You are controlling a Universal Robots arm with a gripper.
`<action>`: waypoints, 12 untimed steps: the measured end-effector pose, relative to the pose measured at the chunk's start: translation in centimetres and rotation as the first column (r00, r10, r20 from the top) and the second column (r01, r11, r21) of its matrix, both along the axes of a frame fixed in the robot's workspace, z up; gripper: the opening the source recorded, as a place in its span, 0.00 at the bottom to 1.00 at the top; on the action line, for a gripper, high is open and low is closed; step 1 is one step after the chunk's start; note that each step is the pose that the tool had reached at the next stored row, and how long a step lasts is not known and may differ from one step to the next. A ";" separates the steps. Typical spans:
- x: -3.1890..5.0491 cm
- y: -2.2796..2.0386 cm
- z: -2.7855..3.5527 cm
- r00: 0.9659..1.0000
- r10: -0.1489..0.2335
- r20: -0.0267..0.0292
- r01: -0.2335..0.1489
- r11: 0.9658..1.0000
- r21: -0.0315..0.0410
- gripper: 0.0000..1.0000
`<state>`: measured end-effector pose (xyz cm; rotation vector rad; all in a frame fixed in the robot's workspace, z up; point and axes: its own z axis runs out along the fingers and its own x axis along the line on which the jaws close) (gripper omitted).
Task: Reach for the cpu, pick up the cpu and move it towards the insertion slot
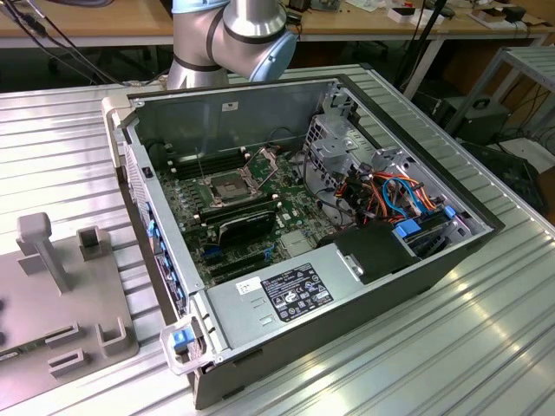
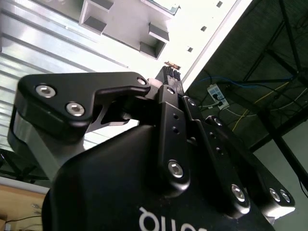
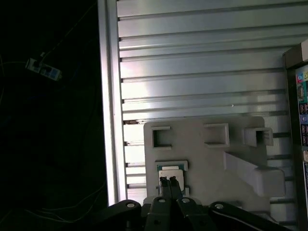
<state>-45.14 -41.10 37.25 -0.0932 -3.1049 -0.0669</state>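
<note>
The cpu is a small pale square lying flat in a recess of the grey plastic fixture, seen in the first wrist view. My gripper hovers well above it, its two black fingertips pressed together with nothing between them. The tips overlap the chip's near edge in that picture. In the second wrist view the gripper points at the same fixture. The insertion slot, a square socket with a metal frame and dark centre, sits on the motherboard inside the open computer case in the exterior view.
The fixture with upright posts lies on the ribbed metal table at the exterior view's left, beside the case. The arm's base stands behind the case. Drive cage and cables fill the case's right half. The table edge borders dark floor.
</note>
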 end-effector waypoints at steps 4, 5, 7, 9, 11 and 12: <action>-0.01 0.00 0.00 1.000 0.000 0.000 0.000 1.000 0.000 0.11; -0.01 0.00 0.00 1.000 0.000 0.000 0.000 1.000 0.000 0.11; -0.01 0.00 0.00 1.000 0.000 0.000 0.000 1.000 0.000 0.11; -0.02 0.00 0.00 1.000 0.000 0.000 0.000 1.000 0.000 0.11; -0.02 0.00 0.00 1.000 0.000 0.000 0.000 1.000 0.000 0.24; -0.02 0.00 0.00 1.000 0.000 0.000 0.000 1.000 0.000 0.30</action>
